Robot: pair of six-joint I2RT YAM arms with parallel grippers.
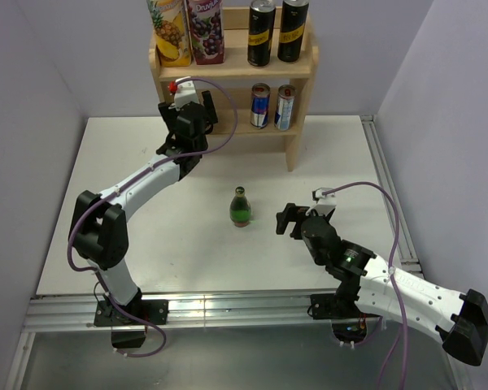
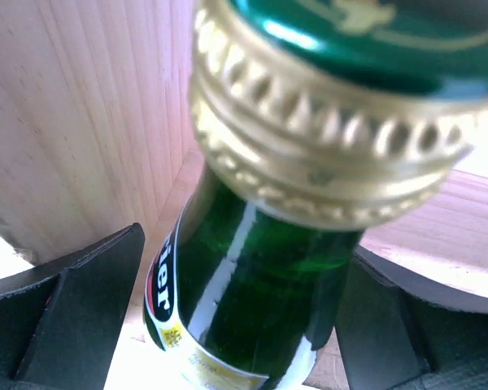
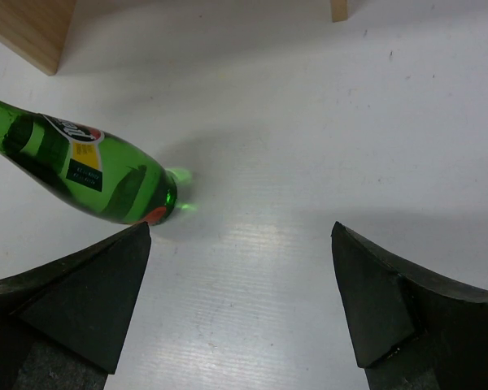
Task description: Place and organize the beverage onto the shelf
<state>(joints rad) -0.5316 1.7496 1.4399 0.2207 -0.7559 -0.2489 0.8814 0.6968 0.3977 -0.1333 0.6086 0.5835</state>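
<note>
A dark green glass bottle [image 2: 252, 284] with a gold foil collar and a green cap fills the left wrist view. It stands between the fingers of my left gripper [image 2: 244, 248], which are spread wide on either side of it, against the shelf's [image 2: 81, 106] pale wood. From above, my left gripper [image 1: 197, 110] is at the left end of the shelf's [image 1: 301, 122] lower tier and hides that bottle. A lighter green bottle [image 1: 241, 209] [image 3: 81, 166] stands upright mid-table. My right gripper [image 1: 285, 219] [image 3: 241, 227] is open and empty just to its right.
Two juice cartons [image 1: 169, 31] [image 1: 205, 29] and two black cans [image 1: 261, 32] [image 1: 293, 29] stand on the upper tier. Two blue-and-silver cans [image 1: 260, 106] [image 1: 285, 107] stand on the lower tier's right half. Walls close in on both sides of the white table [image 1: 130, 162].
</note>
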